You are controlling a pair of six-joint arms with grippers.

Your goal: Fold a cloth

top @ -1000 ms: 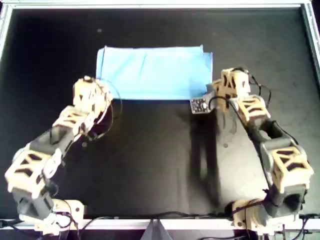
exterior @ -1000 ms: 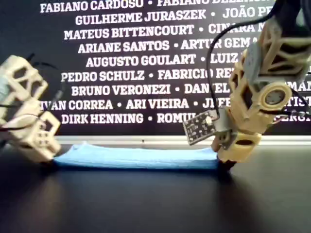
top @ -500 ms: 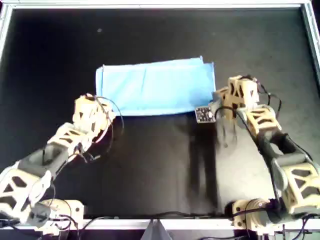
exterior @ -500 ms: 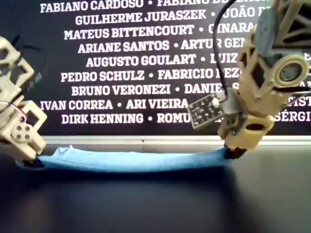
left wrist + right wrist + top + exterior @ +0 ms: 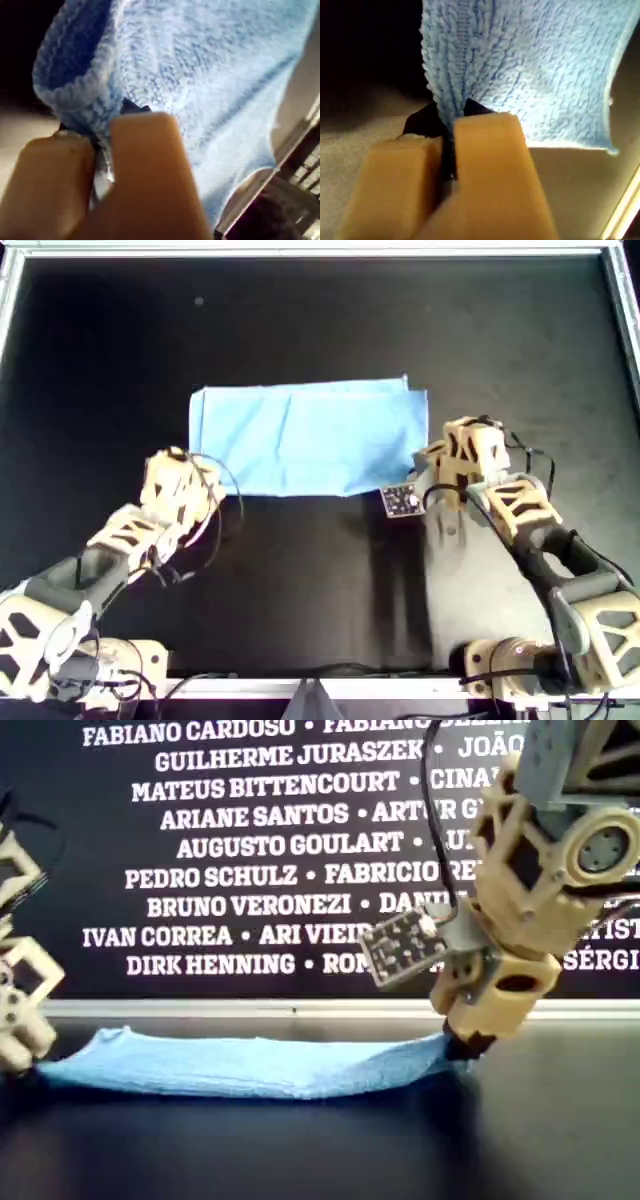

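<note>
Wall names, seemingly "Pedro Schulz" (image 5: 210, 877), behind cloth (image 5: 240, 1065)

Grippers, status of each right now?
My first gripper: closed on the cloth's edge.
My second gripper: closed on the cloth's edge too.

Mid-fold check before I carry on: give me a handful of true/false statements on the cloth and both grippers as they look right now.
1. My first gripper is shut on an edge of the cloth. True.
2. My second gripper is open and clear of the cloth. False: its jaws are pinched shut on a bunched edge of it.
3. In the overhead view the cloth shows as a wide blue rectangle. True.
4. The cloth hangs wholly in the air. False: in the exterior view its middle sags to the black table.
5. The cloth is red. False: light blue.
</note>
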